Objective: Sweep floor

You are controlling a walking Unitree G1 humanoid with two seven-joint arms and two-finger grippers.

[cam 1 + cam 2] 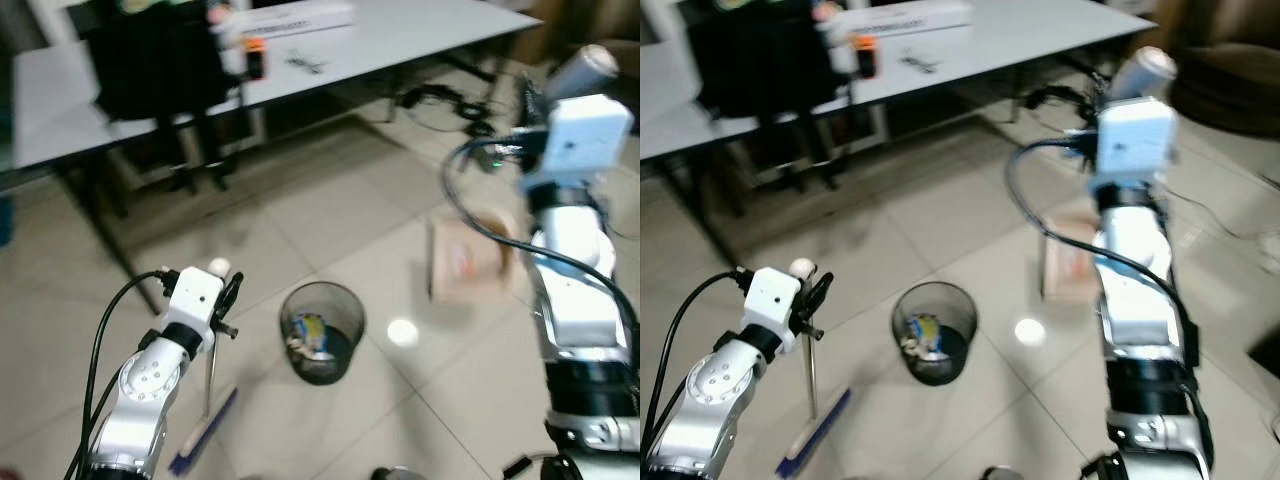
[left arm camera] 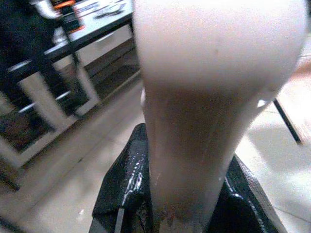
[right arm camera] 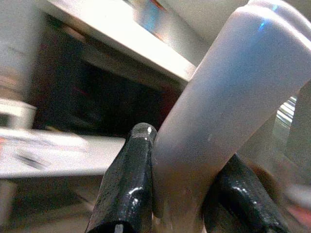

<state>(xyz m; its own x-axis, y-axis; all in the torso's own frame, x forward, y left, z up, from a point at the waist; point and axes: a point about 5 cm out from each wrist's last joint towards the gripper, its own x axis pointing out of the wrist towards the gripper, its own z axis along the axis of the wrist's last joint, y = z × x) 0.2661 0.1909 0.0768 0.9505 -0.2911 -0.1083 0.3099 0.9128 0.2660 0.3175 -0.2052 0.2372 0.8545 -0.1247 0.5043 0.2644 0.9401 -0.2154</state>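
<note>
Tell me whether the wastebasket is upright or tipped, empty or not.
Upright, not empty: the black mesh wastebasket stands on the tiled floor, round mouth up, rubbish inside.

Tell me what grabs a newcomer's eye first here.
The black mesh wastebasket on the tiled floor between the arms, with rubbish inside. To its left, the left gripper holds the broom by its handle, blue brush head on the floor. The right gripper clamps a pale dustpan handle.

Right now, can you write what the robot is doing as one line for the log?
left pincer: shut on broom handle | right pincer: shut on dustpan handle | trash bin: on floor between arms
</note>
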